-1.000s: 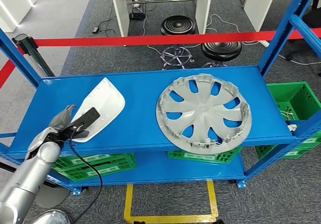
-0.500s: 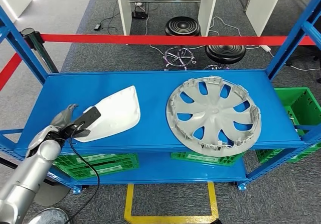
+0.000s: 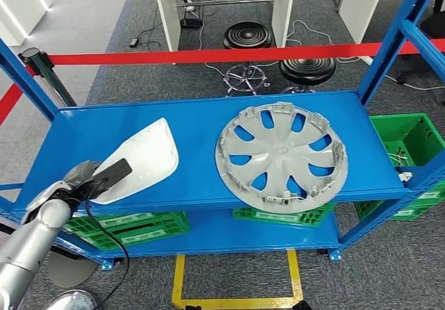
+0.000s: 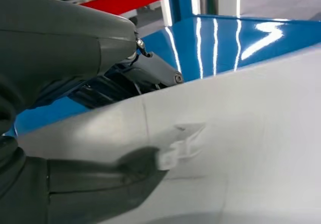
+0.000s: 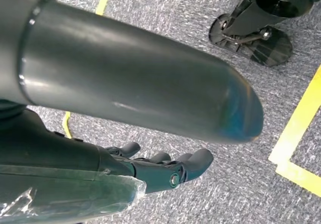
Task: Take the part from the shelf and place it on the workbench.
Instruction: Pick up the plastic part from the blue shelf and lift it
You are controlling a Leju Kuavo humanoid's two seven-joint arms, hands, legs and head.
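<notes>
On the blue shelf (image 3: 210, 178) the left hand (image 3: 86, 179) gripped the white part (image 3: 144, 157) beside a hubcap (image 3: 281, 156); the right hand (image 5: 166, 169) hung empty, fingers apart.

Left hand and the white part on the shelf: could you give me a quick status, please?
Left hand grips white part on blue shelf. Right hand open, hanging. Hubcap alongside, apart.

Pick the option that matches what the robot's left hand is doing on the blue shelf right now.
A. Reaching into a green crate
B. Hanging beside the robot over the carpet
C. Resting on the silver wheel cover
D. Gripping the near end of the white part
D: in the head view the left hand grips the near end of the white part on the shelf, apart from the wheel cover.
</notes>
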